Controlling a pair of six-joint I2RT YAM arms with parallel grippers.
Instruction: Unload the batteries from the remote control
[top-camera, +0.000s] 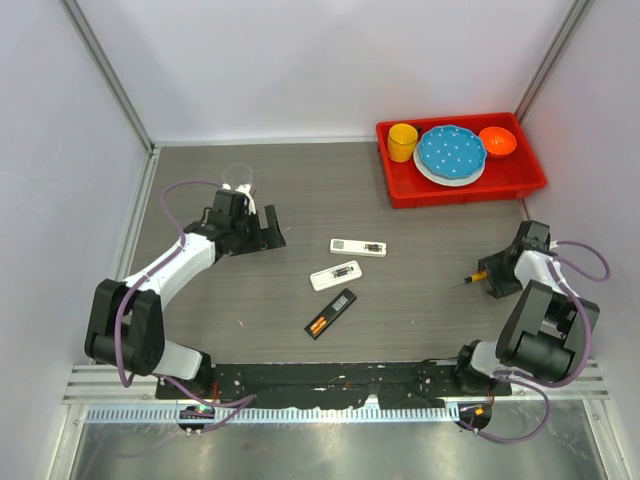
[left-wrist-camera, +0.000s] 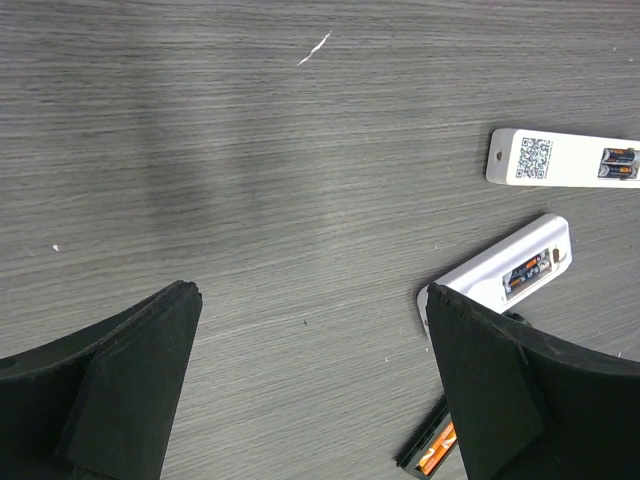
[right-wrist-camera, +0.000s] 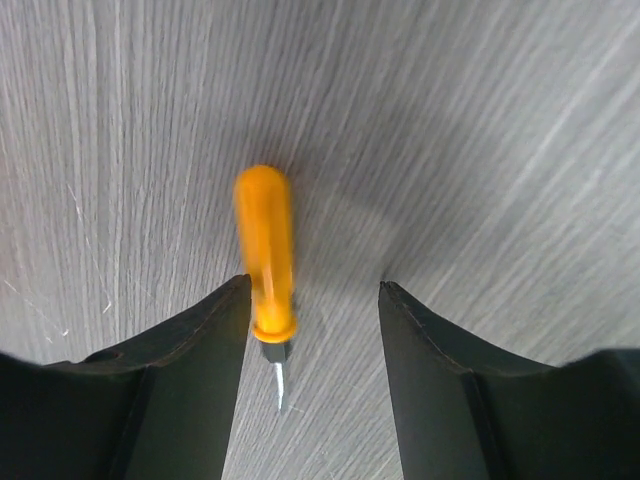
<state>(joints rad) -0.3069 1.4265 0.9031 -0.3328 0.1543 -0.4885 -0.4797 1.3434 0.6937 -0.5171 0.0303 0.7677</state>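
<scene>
Risks rolling the off-centre orange-handled pointed tool away on closing the spread black right gripper, with the left gripper spread too and the tiny orange-and-grey cylindrical batteries seated in slim mid-table remote controls.

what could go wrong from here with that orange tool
The orange-handled tool sits off-centre, near one finger of the open right gripper; closing may roll it away instead of gripping it. The middle white remote and black remote lie close together, so prying at one could shove the other.
</scene>
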